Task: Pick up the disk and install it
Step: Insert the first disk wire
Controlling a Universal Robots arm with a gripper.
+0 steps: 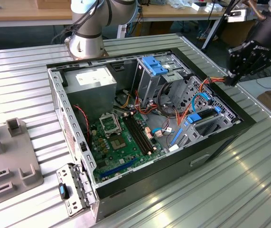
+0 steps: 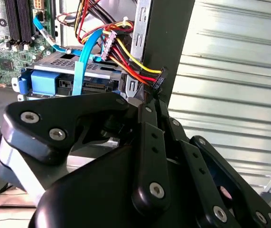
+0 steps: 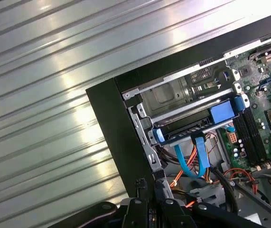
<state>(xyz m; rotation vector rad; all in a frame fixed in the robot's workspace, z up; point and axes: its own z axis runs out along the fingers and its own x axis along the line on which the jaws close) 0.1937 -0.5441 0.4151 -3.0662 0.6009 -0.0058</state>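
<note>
The computer case (image 1: pixel 211 147) lies on its side, lid off, on the ribbed metal surface (image 1: pixel 249 190). Its black rim forms a hard edge on three sides. At the exterior view's right the surface runs open beyond the case wall, and the end effector (image 1: pixel 230 78) hangs there, above that wall and just outside the rim.

In the second wrist view the end effector (image 2: pixel 150 97) has its fingers (image 2: pixel 147 123) drawn together on a black connector (image 2: pixel 158 81). From it a bundle of red, yellow and orange wires (image 2: pixel 126 52) runs over the case edge and down into the interior. Inside the wall the room is tight, with metal brackets, the wire bundle and a light blue flat cable (image 2: pixel 80 61) crowding the corner.

The disk (image 1: pixel 195 116) sits inside the case in a low metal bay by the wall at the exterior view's right, and its blue carrier faces the motherboard (image 1: pixel 121 137). In both wrist views the disk (image 2: pixel 50 81) (image 3: pixel 192 124) lies below the end effector (image 3: pixel 149 187) and inward of it, apart from the fingers. The case wall and the wires stand between them.
</note>
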